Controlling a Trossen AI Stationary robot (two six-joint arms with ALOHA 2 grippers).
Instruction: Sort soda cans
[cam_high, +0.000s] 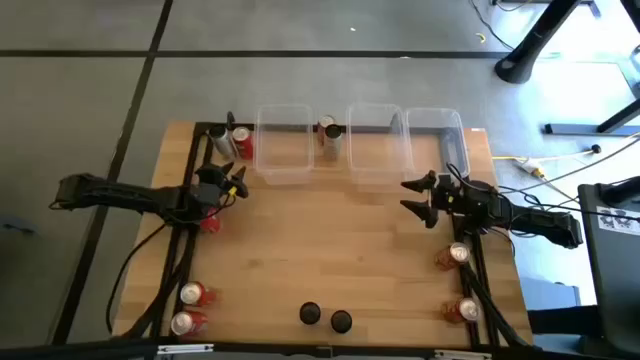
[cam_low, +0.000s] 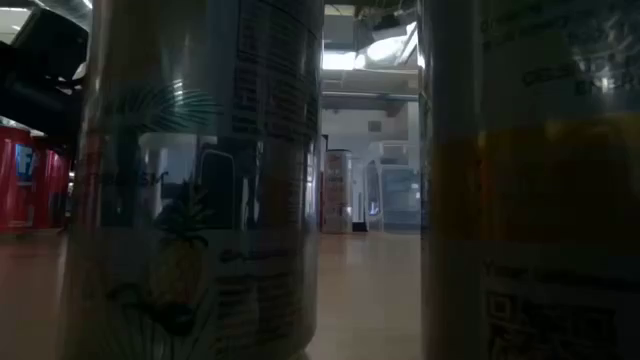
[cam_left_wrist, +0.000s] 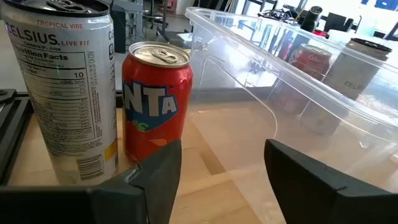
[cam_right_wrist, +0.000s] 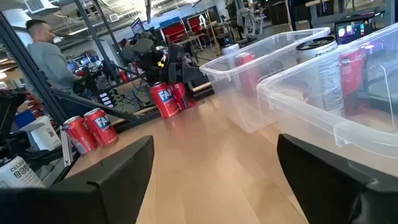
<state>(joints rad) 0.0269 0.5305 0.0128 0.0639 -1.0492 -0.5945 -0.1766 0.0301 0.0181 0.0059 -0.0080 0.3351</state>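
1. Overhead, two black-topped cans (cam_high: 325, 317) stood at the table's (cam_high: 340, 250) near edge; red soda cans (cam_high: 190, 308) sat in its corners, unsorted; clear bins (cam_high: 283, 143) lined its far edge
2. Low down, a pineapple-printed can (cam_low: 195, 180) blocked the table
3. Left gripper (cam_left_wrist: 217, 165), half open, empty, faced a Fanta can (cam_left_wrist: 155, 99), holding still
4. Right gripper (cam_right_wrist: 214, 165) was wide, empty, beside the bins, apparently waiting

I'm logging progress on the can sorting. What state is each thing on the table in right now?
Left gripper: open, empty, near the left bin.
Right gripper: open, empty, below the right bins.
Red Fanta can: upright on the table, outside the bin.
Celsius can: upright beside it.
Left bin: empty.
Two black-topped cans: upright at the table's near edge, unsorted.
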